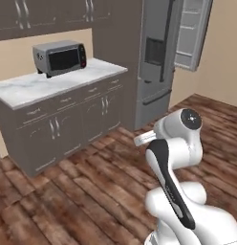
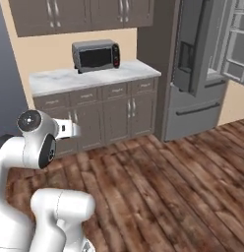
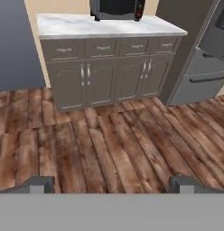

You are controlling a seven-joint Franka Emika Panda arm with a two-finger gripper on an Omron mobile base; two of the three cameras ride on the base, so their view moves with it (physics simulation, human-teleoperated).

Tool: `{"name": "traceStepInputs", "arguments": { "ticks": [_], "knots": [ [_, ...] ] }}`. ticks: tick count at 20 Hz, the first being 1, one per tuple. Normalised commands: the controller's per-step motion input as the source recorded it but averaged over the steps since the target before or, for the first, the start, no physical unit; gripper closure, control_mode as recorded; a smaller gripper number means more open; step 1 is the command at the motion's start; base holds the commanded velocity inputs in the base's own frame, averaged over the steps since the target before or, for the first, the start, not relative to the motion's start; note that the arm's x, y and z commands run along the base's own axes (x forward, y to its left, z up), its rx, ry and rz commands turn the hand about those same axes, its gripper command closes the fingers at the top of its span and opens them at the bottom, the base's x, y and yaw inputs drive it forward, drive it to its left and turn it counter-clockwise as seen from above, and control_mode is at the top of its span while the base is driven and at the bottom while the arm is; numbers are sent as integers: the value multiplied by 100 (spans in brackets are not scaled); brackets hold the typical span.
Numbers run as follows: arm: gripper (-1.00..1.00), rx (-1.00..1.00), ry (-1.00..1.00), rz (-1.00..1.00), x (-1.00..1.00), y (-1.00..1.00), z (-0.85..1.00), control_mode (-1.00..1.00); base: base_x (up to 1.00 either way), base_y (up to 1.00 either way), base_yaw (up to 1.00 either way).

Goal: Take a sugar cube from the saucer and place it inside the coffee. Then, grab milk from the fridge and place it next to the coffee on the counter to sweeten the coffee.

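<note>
1. Hand view: the gripper [image 3: 112, 185] has its two fingertips [image 3: 39, 184] spread wide with nothing between them, pointed down across the wooden floor [image 3: 109, 140] toward the cabinets [image 3: 105, 76]. It is empty because nothing has been picked up for this stage, and the spread looks ready for a container.
2. The fridge [image 1: 156, 62] stands just to the right of the counter [image 1: 53, 81], and its right door [image 1: 192, 31] is swung open, showing pale bins on its inner side. That suits the milk stage of the task, since the carton has to come from inside.
3. The milk itself cannot be made out; the open compartment is seen at too steep an angle in both base views to tell what is on the shelves.
4. No mug or saucer can be made out on this stretch of counter, which carries a toaster oven [image 1: 60, 57] toward its back edge.
5. The arm [image 1: 180, 158] is folded close over the base, well apart from the fridge. I judge this a travelling posture: tucked in so the base can drive nearer before any reach.
6. The next step probably calls for closing in on the open side of the fridge.
</note>
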Motion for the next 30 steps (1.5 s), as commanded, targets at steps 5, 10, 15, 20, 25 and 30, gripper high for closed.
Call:
{"name": "traceStepInputs", "arguments": {
  "ticks": [5, 10, 15, 20, 25, 30],
  "knots": [
    [-100, 0, 0, 0, 0, 0, 0, 100, 100, -13, -31],
    [-100, 0, 0, 0, 0, 0, 0, 100, 100, -32, -29],
    [-100, 0, 0, 0, 0, 0, 0, 100, 100, -57, -23],
    [-100, 0, 0, 0, 0, 0, 0, 100, 100, -86, -10],
    [-100, 0, 0, 0, 0, 0, 0, 100, 100, -91, 0],
    [-100, 0, 0, 0, 0, 0, 0, 100, 100, -96, 0]
  ]
}}
